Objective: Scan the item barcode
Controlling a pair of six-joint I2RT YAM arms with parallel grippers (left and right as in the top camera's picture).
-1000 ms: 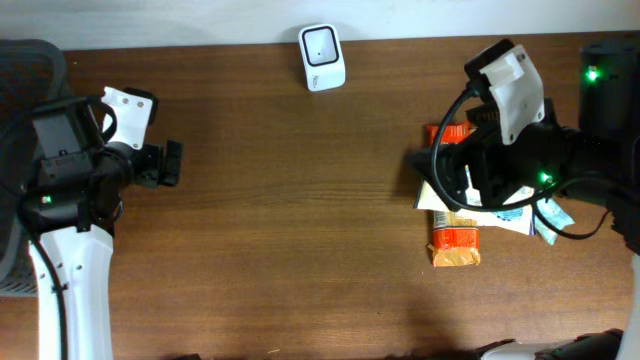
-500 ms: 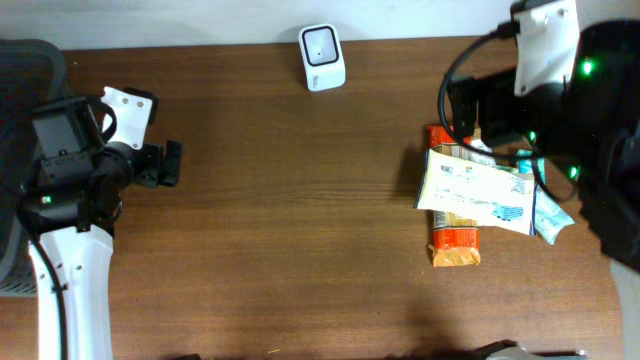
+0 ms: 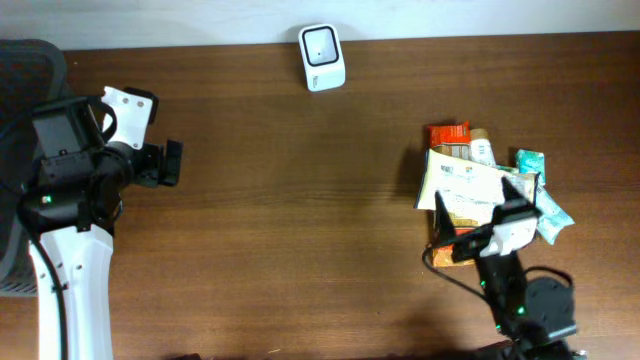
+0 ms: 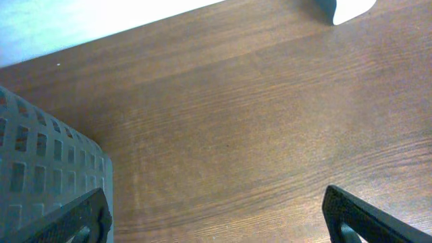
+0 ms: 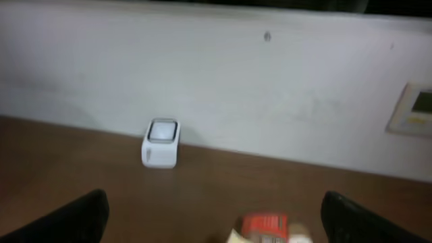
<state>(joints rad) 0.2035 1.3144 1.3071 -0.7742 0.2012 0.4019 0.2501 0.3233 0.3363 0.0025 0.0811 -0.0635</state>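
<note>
A heap of snack packets lies at the table's right: a white printed packet point(image 3: 470, 190) on top, a red one point(image 3: 448, 134) behind it, an orange one point(image 3: 455, 250) in front and a teal one point(image 3: 545, 210) to the right. The white barcode scanner point(image 3: 322, 57) stands at the far edge. My right gripper point(image 3: 478, 205) hovers over the heap, open and empty, facing the scanner point(image 5: 161, 143); the red packet point(image 5: 264, 226) shows low between its fingers. My left gripper point(image 3: 172, 163) stands open at the far left above bare wood point(image 4: 216, 199).
A grey perforated plastic basket point(image 4: 40, 175) is beside the left gripper, on the table's left end. A white wall point(image 5: 270, 101) runs behind the table. The right arm's base point(image 3: 545, 310) sits at the near right edge.
The right arm has swung from the far right corner round to the near side of the heap, blurred in motion. The packets and the left arm have stayed where they were.
</note>
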